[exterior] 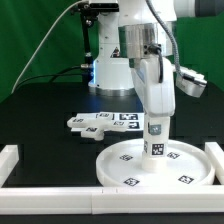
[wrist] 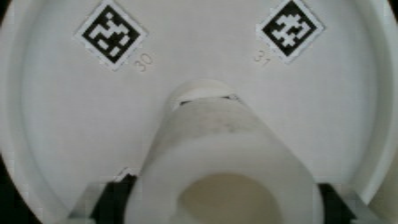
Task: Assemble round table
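Wrist view: my gripper (wrist: 217, 195) is pinching the leg (wrist: 222, 130), disc (wrist: 196, 40) just beneath the jaws; guessing it isn't seated yet.

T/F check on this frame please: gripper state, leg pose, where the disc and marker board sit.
1. The gripper is open and empty. False: it is shut on the leg.
2. The leg stands upright with its lower end over the disc. True.
3. The marker board lies on the disc. False: it lies on the black table behind the disc, apart from it.
4. The leg carries square tags near its lower end. True.
5. The disc lies tilted against a side wall. False: it lies flat at the front of the table.
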Controlling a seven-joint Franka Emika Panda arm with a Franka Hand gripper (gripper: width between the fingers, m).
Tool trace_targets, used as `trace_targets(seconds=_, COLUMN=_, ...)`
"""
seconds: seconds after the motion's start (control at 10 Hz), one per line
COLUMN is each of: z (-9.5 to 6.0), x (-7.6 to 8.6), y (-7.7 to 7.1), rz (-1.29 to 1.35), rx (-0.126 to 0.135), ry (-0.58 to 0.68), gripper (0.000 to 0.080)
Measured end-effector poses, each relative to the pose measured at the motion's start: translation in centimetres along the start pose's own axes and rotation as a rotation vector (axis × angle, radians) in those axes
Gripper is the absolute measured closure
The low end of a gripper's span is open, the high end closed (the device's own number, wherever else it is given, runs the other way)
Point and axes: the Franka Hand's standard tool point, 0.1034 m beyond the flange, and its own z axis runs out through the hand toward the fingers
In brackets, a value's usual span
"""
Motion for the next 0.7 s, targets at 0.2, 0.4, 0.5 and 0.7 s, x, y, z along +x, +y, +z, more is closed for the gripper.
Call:
trace_targets(seconds=0.2, z=0.02, x=0.10, y=0.04, rz=0.093, rx=0.005, ry=-0.008, gripper=0.0397)
trace_targets(seconds=0.4, z=0.08, x=0.12, y=0.07, rz=0.098, rx=0.003, ry=-0.008, gripper=0.0392)
trace_targets(seconds=0.5, z=0.10, x=0.16, y=0.08, rz=-0.011, rx=-0.002, ry=-0.006, gripper=0.0206)
trace_targets(seconds=0.7, z=-0.30, x=-0.11, y=-0.55, rz=-0.381, rx=-0.005, ry=-0.015, gripper=0.0160)
